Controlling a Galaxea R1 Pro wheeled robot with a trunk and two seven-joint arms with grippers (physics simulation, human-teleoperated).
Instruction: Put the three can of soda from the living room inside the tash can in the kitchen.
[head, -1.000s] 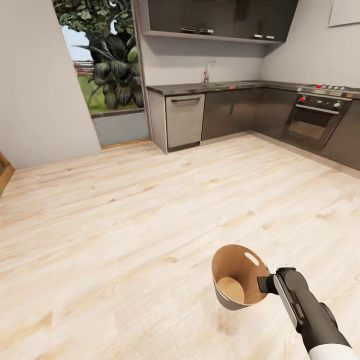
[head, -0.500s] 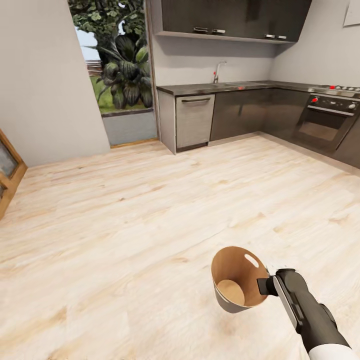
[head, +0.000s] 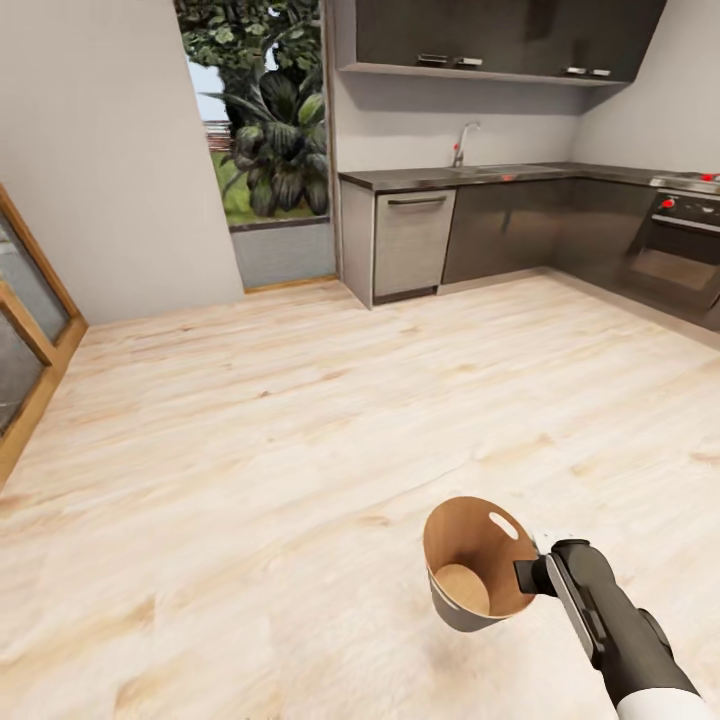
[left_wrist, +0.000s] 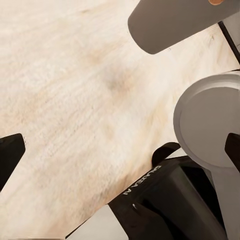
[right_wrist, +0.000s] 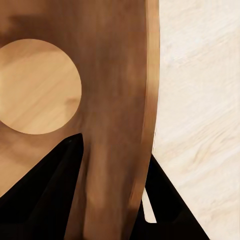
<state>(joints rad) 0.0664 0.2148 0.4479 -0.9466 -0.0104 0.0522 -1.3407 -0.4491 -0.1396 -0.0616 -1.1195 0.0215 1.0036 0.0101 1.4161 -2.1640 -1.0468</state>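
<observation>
Right pincer (head: 528, 572) clamped on the rim of the empty tash can (head: 470, 575), carried tilted above the plank floor (head: 300, 430) of the kitchen (head: 500, 215), presumably toward the cans; left pincer open and empty.

Only one legible marking: "GALAXEA" in white capitals on the black robot body part (left_wrist: 165, 200), seen in the left wrist view, letters running diagonally. Nothing else readable on kitchen fronts, oven or walls.
</observation>
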